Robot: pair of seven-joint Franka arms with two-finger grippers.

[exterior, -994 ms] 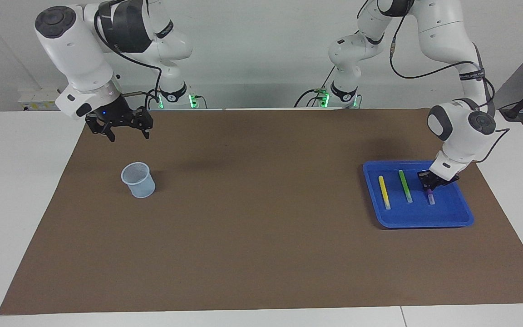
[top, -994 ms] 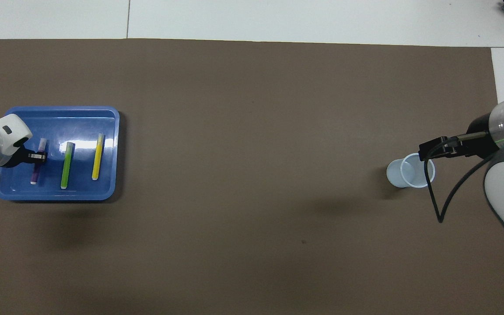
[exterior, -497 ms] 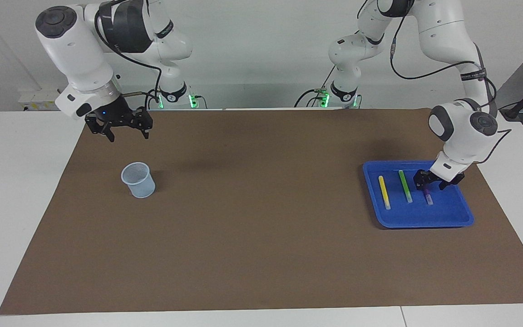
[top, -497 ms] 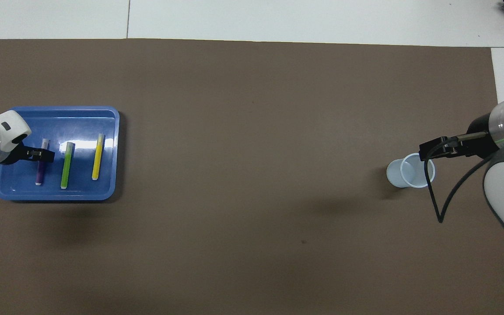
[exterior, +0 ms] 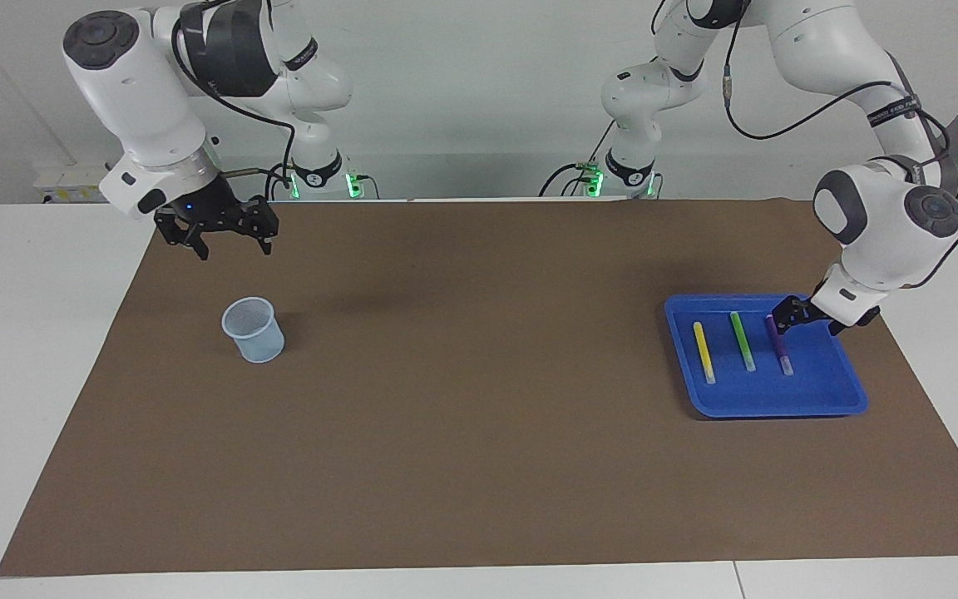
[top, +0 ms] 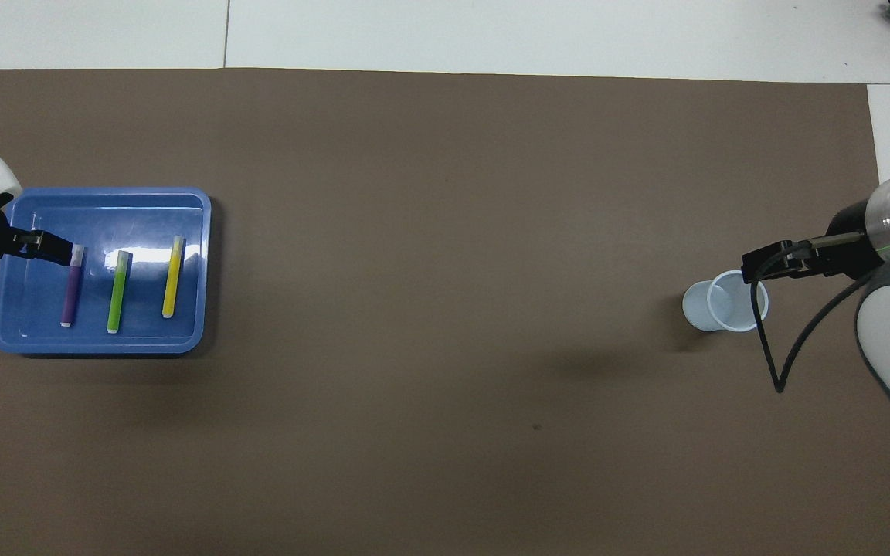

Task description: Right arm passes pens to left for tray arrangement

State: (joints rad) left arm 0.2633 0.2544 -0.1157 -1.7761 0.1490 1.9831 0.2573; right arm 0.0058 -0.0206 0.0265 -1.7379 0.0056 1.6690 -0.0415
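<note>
Three slim pens (exterior: 743, 341), glossy blue tray (exterior: 778, 403)

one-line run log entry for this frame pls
pens: yellow pen, green pen, purple pen in tray | left end effector: open over tray | right end effector: open, waiting

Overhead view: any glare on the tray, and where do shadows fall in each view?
Overhead view: white glare streaks on the tray floor around the tops of the green pen and yellow pen; soft shadow blotches on the mat nearer the robots than the tray and the cup. Facing view: no tray glare; a faint shadow beside the cup, toward the robots.
</note>
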